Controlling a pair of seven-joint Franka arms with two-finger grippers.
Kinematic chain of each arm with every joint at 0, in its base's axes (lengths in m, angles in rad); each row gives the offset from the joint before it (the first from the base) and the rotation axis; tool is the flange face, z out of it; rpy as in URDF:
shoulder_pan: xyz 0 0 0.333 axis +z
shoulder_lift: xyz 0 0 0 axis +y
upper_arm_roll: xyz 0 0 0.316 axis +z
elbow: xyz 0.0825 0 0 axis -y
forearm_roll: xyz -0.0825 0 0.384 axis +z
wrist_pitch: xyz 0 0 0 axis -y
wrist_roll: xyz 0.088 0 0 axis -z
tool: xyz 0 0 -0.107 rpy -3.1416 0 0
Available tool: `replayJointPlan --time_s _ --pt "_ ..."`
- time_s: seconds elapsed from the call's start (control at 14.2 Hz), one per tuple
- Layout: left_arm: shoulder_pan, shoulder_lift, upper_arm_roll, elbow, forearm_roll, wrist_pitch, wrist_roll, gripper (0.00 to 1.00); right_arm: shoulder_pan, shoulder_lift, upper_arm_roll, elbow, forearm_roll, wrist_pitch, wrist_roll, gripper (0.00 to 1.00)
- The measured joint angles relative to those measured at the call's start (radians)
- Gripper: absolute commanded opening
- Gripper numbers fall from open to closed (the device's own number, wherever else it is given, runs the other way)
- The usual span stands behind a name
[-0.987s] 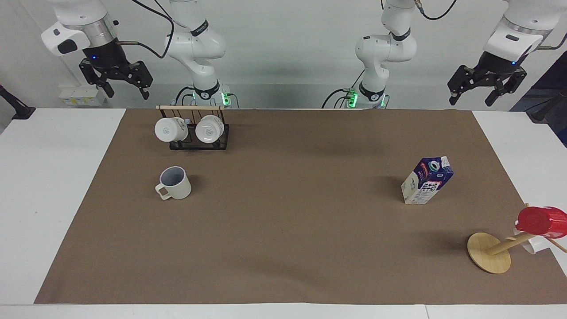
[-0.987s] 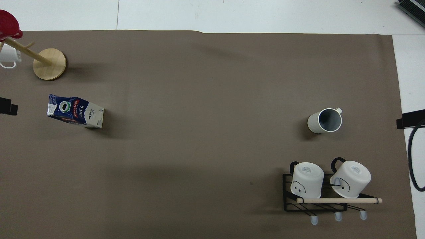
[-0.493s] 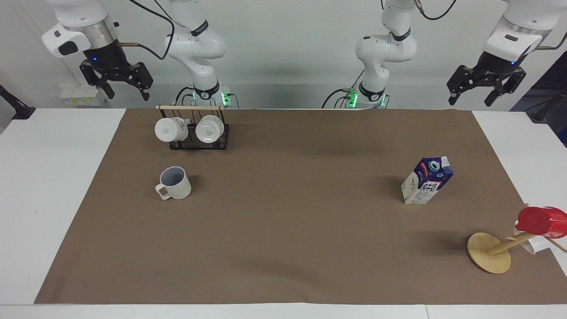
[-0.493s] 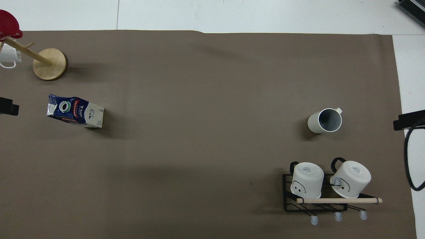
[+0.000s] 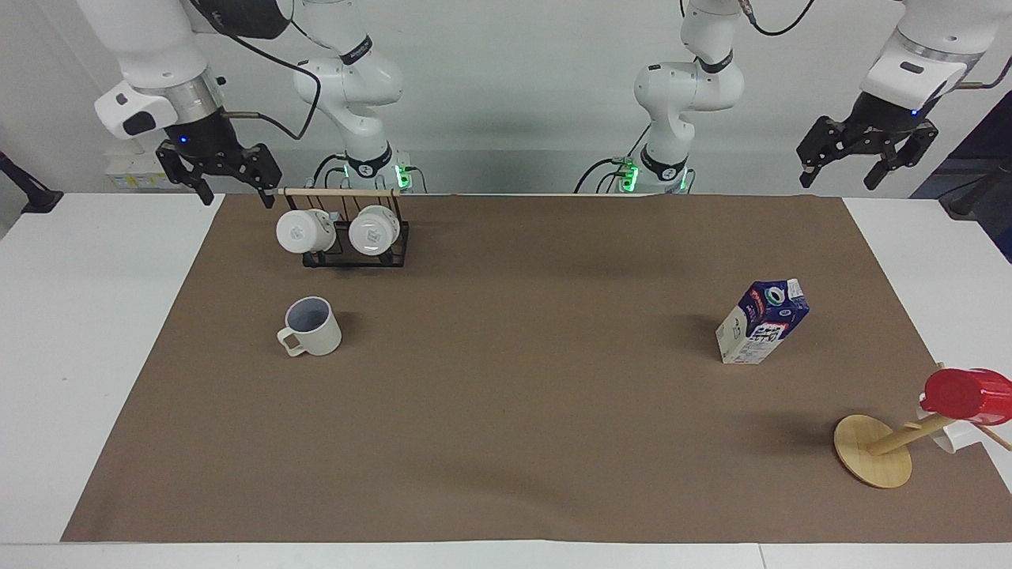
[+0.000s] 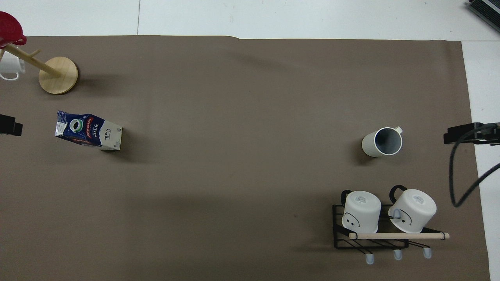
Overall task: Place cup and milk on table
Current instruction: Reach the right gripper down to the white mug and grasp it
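The cup (image 5: 314, 325), a matte off-white mug with a grey inside, stands upright on the brown mat (image 5: 506, 427) of the table, toward the right arm's end; it also shows in the overhead view (image 6: 382, 141). The milk (image 5: 762, 322), a dark blue and white carton, stands on the mat toward the left arm's end, and shows in the overhead view (image 6: 89, 130). My right gripper (image 5: 236, 194) is open and empty, raised over the mat's edge beside the mug rack. My left gripper (image 5: 838, 175) is open and empty, raised over the left arm's end of the table.
A black wire rack (image 5: 354, 257) with two glossy white mugs stands nearer to the robots than the cup. A wooden mug tree (image 5: 874, 452) with a red cup (image 5: 968, 393) stands farther from the robots than the milk. White tabletop (image 5: 79, 332) borders the mat.
My right gripper has come down and moved inward toward the mat's edge by the rack. My left gripper has barely moved. The cup and the milk have not moved.
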Motion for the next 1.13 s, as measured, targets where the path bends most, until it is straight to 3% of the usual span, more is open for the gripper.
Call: replayJointPlan --time_s 0.28,1.13 --pt "0.0 0.0 0.0 0.0 0.0 0.0 0.0 1.0 0.057 0.024 0.007 -0.135 0.0 0.161 0.068 1.0" --pt "0.0 0.0 0.0 0.0 0.0 0.0 0.0 1.0 0.086 0.183 0.007 -0.312 0.0 0.515 0.114 1.0"
